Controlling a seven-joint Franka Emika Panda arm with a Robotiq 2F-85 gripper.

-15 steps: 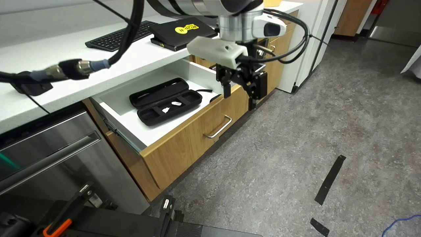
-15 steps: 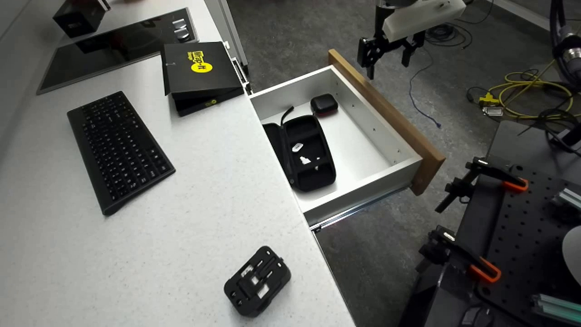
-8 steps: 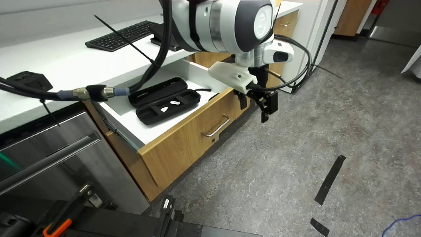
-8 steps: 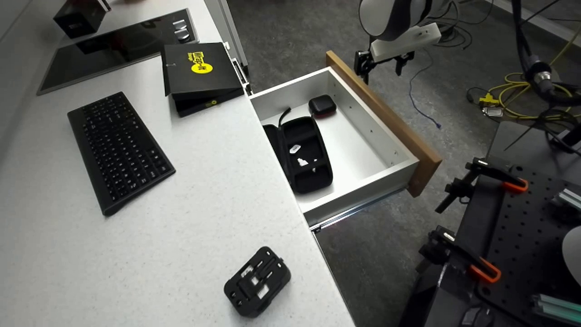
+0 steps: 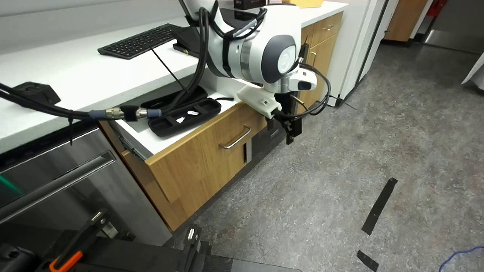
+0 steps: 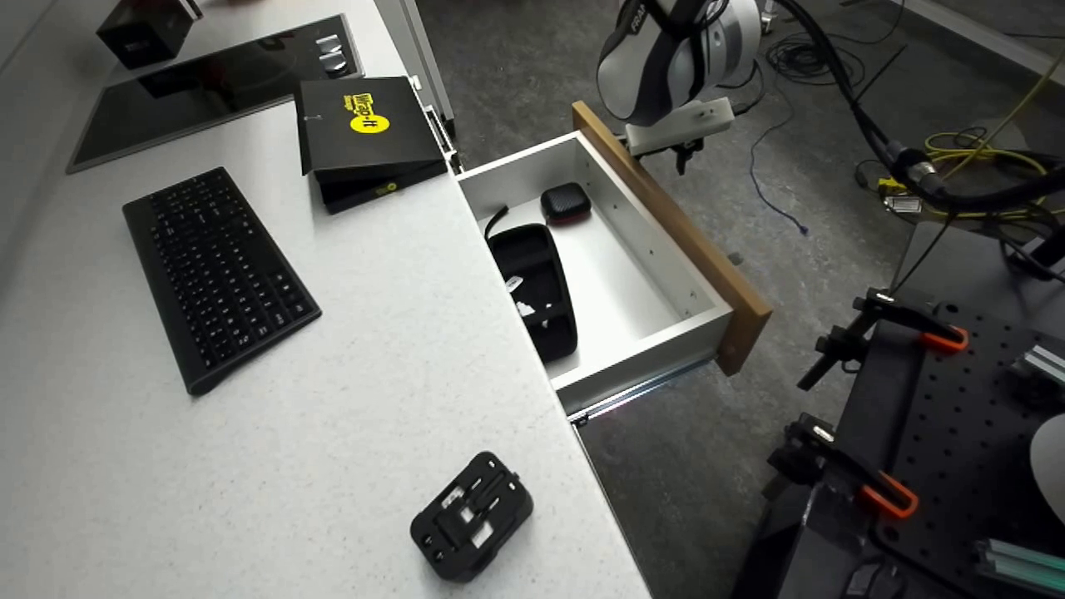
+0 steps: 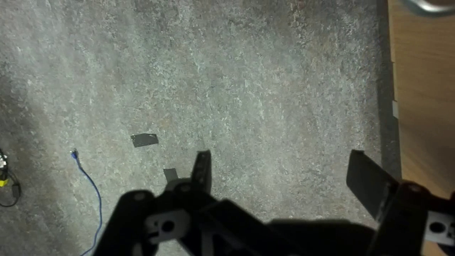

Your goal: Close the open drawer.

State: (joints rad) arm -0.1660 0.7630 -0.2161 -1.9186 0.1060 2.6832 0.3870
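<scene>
The drawer [image 5: 196, 158] has an oak-coloured front, a silver bar handle [image 5: 236, 138] and white inner walls, and stands partly open. It also shows in an exterior view [image 6: 610, 283], and its front is at the right of the wrist view [image 7: 423, 89]. An open black case [image 5: 189, 117] lies inside; a small black case [image 6: 566, 204] lies near the far wall. My gripper [image 5: 280, 132] is open and empty, pointing down outside the front, beyond the handle. In the wrist view [image 7: 279, 156], one finger is close beside the front; I cannot tell whether it touches.
A white counter [image 6: 374, 399] above the drawer bears a keyboard [image 6: 220, 274], a black box [image 6: 366, 129] and a black adapter [image 6: 472, 516]. A steel appliance [image 5: 90, 173] stands beside the drawer. A black base with clamps [image 6: 957, 416] stands opposite. The arm's cable [image 5: 124, 113] hangs over the drawer.
The drawer has slid partway inward, carrying the cases with it. My gripper has come down and moved toward the cabinet along with the drawer front. It stays open.
</scene>
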